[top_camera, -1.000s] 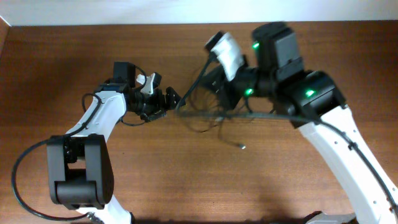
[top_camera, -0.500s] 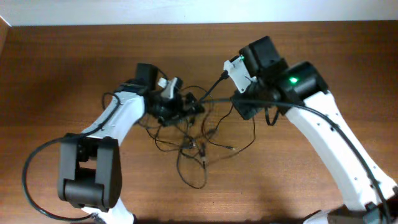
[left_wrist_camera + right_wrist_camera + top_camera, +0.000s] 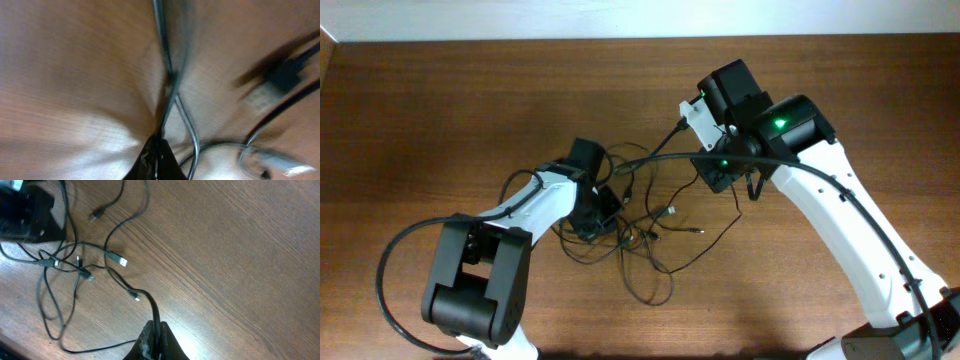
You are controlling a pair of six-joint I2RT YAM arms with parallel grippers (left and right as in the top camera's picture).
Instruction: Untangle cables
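Brown wood-grain tabletop (image 3: 440, 110) fills the overhead view, with a pale strip of wall along its far edge. Two arms reach onto it. The right arm (image 3: 825, 205) comes in from the near right corner and bends toward the middle, and the left arm (image 3: 535, 200) folds in from the near left.

Between them, about the centre of the tabletop, lie the cables (image 3: 640, 235). They form a loose heap of thin black cords whose loops cross one another, with one long loop trailing toward the near edge.

The left hand (image 3: 159, 156) sits at the left edge of the heap. Its wrist view is blurred, but the fingers look pressed together with a cord running out from between the tips. The right hand (image 3: 154, 334) is off the right side of the heap, pinched narrow on a single cord that snakes away toward the tangle.

Smallest are the ends: a USB plug (image 3: 121, 261) lies free just beside the crossings, and another plug (image 3: 95, 216) lies farther off.

These cords look light and limp. They will likely not hold a shape, and any pull should drag neighbouring loops along. The smooth jacket may slip through a pinch. The best hold is probably close behind a plug, where the moulded body is stiffer and a free end can be drawn back through the crossings. A slow pull should keep knots from tightening.
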